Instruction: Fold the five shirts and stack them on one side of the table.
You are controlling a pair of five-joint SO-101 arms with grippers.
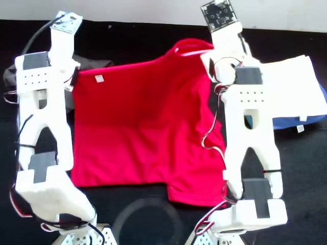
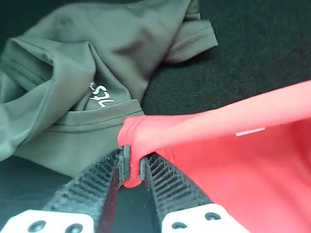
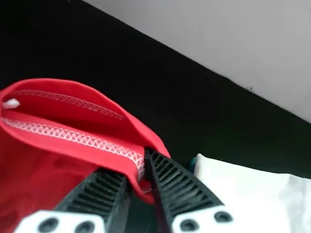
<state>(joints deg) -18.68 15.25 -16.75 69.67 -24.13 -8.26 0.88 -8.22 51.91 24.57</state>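
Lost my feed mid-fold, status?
Left gripper, right gripper both shut on red shirt edge. Shirt spread out. Grey shirt, white shirt lie alongside.

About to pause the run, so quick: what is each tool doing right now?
Left tool: shut on the red shirt, at a bunched edge.
Right tool: shut on the red shirt, at its stitched edge.
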